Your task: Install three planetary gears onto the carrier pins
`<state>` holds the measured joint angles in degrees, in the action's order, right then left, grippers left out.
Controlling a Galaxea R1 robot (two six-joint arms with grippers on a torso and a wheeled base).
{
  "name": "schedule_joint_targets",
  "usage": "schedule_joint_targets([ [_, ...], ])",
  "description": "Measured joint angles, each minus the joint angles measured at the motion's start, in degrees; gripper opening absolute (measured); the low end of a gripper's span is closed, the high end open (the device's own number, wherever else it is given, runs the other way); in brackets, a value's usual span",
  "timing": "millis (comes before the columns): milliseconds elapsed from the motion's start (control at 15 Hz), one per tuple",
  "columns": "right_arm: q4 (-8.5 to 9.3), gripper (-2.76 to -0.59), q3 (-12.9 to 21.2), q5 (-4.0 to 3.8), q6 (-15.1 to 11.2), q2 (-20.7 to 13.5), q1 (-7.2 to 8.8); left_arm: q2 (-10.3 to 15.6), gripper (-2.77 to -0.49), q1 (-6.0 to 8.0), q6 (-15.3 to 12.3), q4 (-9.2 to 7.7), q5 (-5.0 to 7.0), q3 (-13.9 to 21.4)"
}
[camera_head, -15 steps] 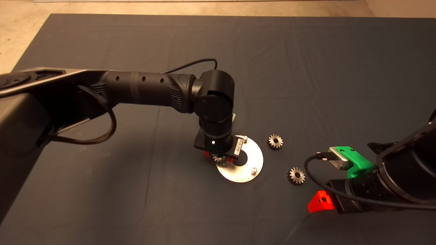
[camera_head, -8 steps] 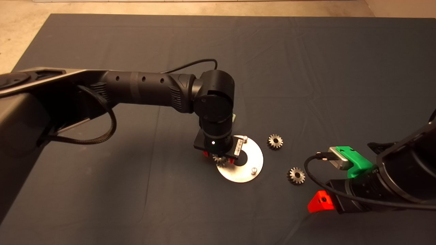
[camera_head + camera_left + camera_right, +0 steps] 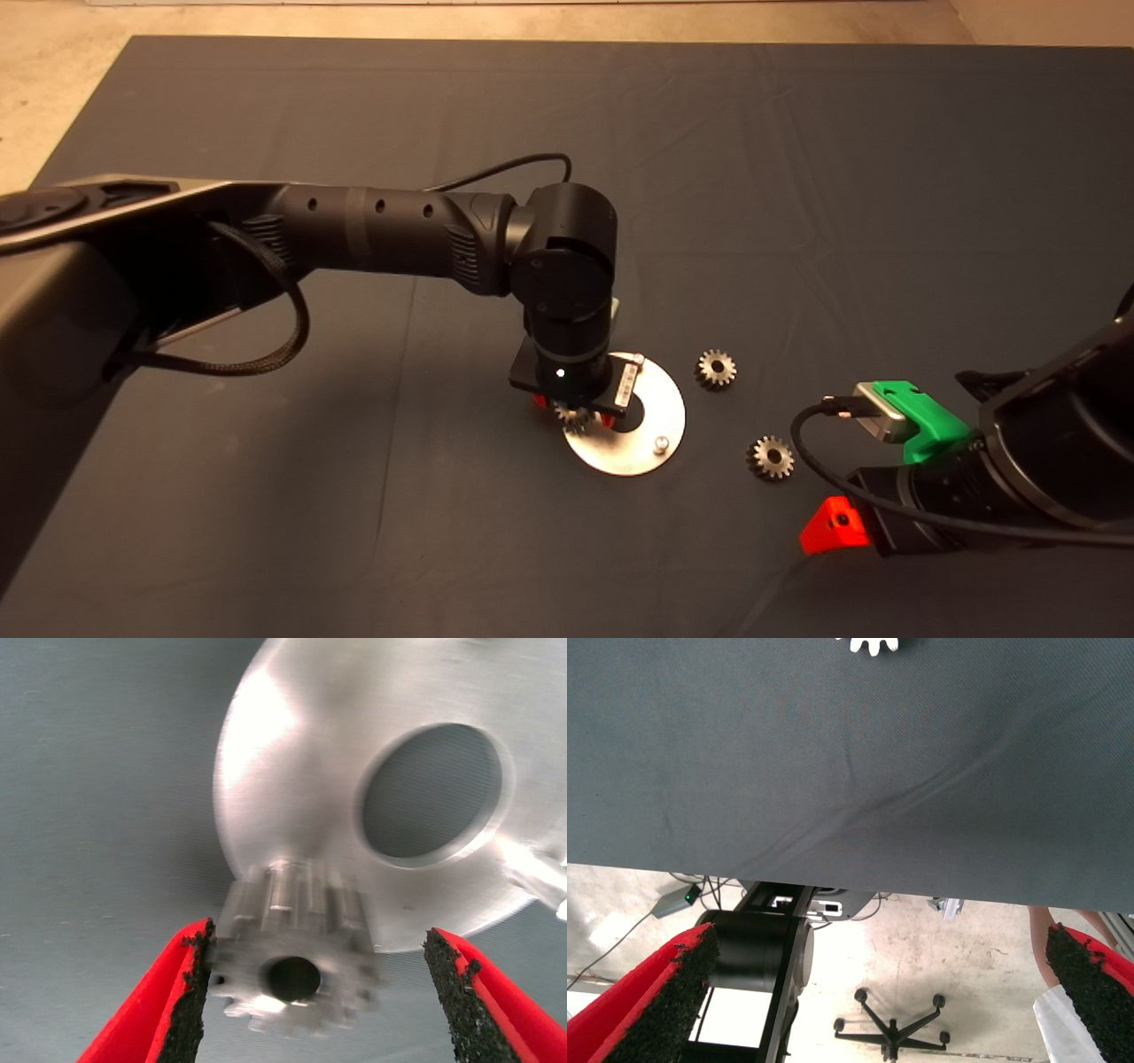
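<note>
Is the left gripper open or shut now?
Open: the left gripper has one pad against the gear, the other pad apart from it.

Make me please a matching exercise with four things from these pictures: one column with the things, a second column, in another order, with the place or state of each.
Things
1. left gripper
2. right gripper
3. round plate
4. two loose gears

Places or states
A. lie on the mat to the right of the plate, untouched
B. over the plate's rim, fingers open, one gear between them
C. flat on the mat, shiny, with a central hole
D. at the head view's lower right edge, fingers open, nothing between them

Pairs: 1-B, 2-D, 3-C, 4-A
</note>
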<state>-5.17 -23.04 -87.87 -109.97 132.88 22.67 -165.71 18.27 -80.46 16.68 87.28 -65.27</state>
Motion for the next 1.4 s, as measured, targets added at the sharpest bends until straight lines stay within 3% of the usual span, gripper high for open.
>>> schedule_joint_targets([
  [400,0.02,-0.61,0.0,-0.01,0.0,0.0,0.0,-1.0,-1.64,0.0,-1.34,0.46,0.91,0.47],
  [600,0.02,-0.61,0.0,0.0,0.0,0.0,0.0,-0.86,-1.56,0.05,-1.71,0.48,0.39,1.41],
  [733,0.01,-0.61,0.0,-0.02,0.0,0.0,0.01,1.86,-1.5,0.52,-1.79,0.44,-0.37,3.47],
  [867,0.01,-0.61,0.0,-0.02,0.0,0.0,0.0,8.24,-1.42,1.66,-1.79,0.24,-0.49,6.04],
  [1067,0.0,-0.61,0.0,-0.01,0.0,-0.02,0.01,22.31,-1.32,2.47,-1.39,-0.22,0.04,11.06],
  [1200,0.0,-0.61,-0.07,0.02,0.2,-0.05,0.0,30.43,-1.22,2.83,-1.12,-2.04,0.52,17.11],
  [1267,0.02,-0.61,-0.17,0.05,0.71,-0.08,0.0,33.05,-1.22,3.01,-1.04,-3.12,0.59,20.8],
  [1400,0.02,-0.61,-1.72,0.13,4.42,-0.82,0.0,39.5,-1.08,3.17,-0.79,-5.36,-0.74,28.17],
])
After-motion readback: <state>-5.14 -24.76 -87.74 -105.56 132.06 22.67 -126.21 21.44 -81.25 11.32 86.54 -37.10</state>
